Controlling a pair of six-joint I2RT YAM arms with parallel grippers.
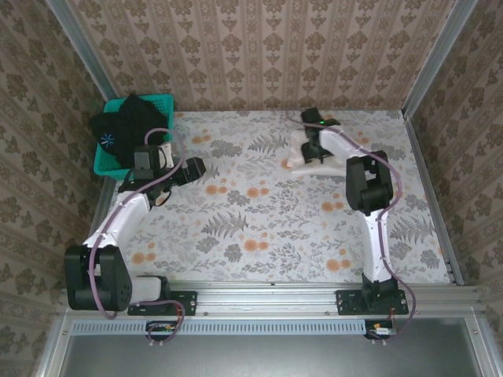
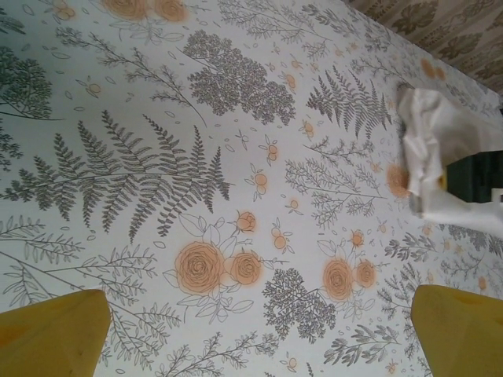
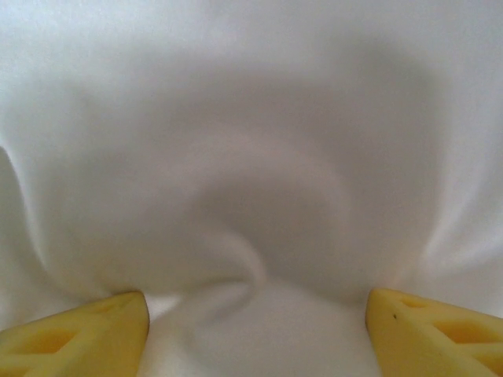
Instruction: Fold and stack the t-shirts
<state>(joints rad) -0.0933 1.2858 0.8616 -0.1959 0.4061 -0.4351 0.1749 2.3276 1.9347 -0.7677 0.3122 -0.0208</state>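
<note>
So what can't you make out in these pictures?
Top view: the right arm covers part of the white shirt, hiding its print and folds.
Right wrist view: the white shirt is too close and blurred; whether the right gripper touches it is unclear.
Top view: dark clothes are heaped in the basket; how many pieces, cannot tell.
Left wrist view: the white shirt runs off the right edge.

Damask-patterned walls [image 1: 259,55] enclose a floral-topped table [image 1: 259,228] (grey ferns, orange blossoms), evenly and softly lit.
</note>
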